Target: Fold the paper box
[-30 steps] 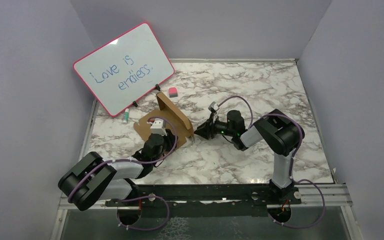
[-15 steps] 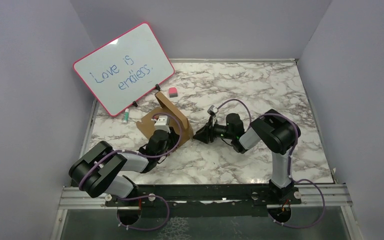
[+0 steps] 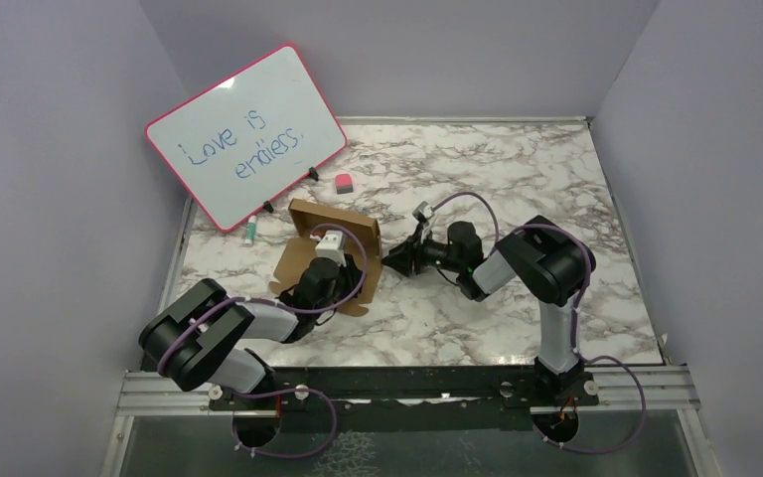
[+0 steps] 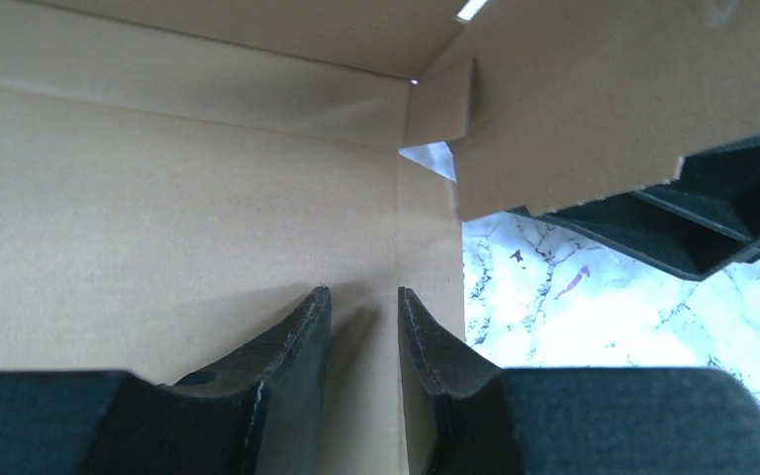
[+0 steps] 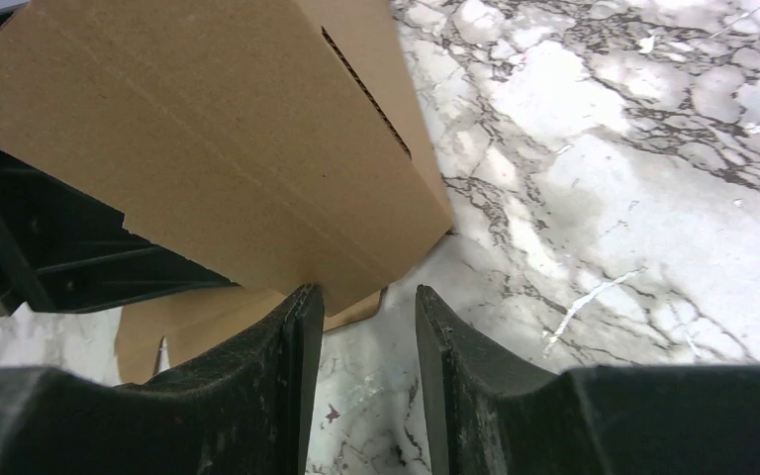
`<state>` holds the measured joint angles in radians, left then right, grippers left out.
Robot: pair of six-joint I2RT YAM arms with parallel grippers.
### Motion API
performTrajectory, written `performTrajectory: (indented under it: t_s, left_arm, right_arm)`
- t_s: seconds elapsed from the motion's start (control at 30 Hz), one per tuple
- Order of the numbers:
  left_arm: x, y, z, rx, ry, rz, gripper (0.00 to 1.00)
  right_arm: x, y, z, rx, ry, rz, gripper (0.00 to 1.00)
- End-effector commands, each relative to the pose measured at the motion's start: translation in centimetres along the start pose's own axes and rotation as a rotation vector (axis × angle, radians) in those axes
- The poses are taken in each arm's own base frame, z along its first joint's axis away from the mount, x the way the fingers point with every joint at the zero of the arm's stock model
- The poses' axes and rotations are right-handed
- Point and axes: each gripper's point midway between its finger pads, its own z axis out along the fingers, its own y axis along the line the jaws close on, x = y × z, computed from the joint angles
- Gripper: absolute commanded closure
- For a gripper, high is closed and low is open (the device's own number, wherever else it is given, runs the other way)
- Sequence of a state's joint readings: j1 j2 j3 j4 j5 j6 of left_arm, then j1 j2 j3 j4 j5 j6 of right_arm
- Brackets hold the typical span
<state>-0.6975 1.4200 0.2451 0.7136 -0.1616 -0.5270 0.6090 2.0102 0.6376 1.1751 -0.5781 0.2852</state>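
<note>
The plain brown cardboard paper box (image 3: 353, 224), partly folded, sits left of centre on the white-and-grey marbled table (image 3: 517, 169), just in front of the leaning pink-rimmed whiteboard (image 3: 243, 134). Its raised panel runs roughly left to right, and the open side faces the near edge. The left gripper (image 4: 361, 297) reaches inside, its jaws a narrow gap apart with the tips at the cardboard. The right gripper (image 5: 361, 292) is at the box's right flap edge, jaws apart and clamping nothing. Plain lavender walls (image 3: 407, 50) enclose the table.

left arm (image 3: 258, 321) and right arm (image 3: 553, 263) low, wrists inward (jaws on both narrowly apart)
</note>
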Motion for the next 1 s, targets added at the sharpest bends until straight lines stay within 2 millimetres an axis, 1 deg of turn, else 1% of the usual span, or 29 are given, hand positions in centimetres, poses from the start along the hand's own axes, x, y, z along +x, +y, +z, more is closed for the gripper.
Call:
performTrajectory:
  t_s: [0.0, 0.27, 0.43, 0.53, 0.73, 0.83, 0.97]
  left_arm:
    - [2.5, -0.6, -0.2, 0.037, 0.1, 0.033, 0.68]
    - [3.2, -1.3, 0.1, 0.064, 0.131, 0.058, 0.69]
    - [3.7, -1.7, 0.1, 0.082, 0.148, 0.07, 0.7]
    - [4.1, -2.0, 0.1, 0.095, 0.161, 0.079, 0.71]
    - [4.7, -2.8, 0.2, 0.131, 0.183, 0.094, 0.72]
    - [4.7, -3.0, 0.2, 0.138, 0.182, 0.098, 0.72]
    - [4.1, -3.3, 0.1, 0.148, 0.164, 0.1, 0.72]
  right_arm:
    - [-1.2, -1.3, 0.7, 0.061, -0.037, -0.063, 0.55]
    - [-2.2, -1.2, 1.7, 0.016, -0.036, -0.16, 0.52]
    - [-2.8, -1.0, 2.7, -0.022, -0.034, -0.186, 0.51]
    - [-2.7, -0.9, 3.1, -0.044, -0.024, -0.185, 0.49]
    - [-1.9, 0.7, 3.9, -0.126, -0.001, -0.192, 0.48]
    - [-1.4, 1.1, 4.1, -0.146, 0.011, -0.187, 0.48]
    - [-1.0, 0.9, 3.7, -0.123, 0.006, -0.184, 0.48]
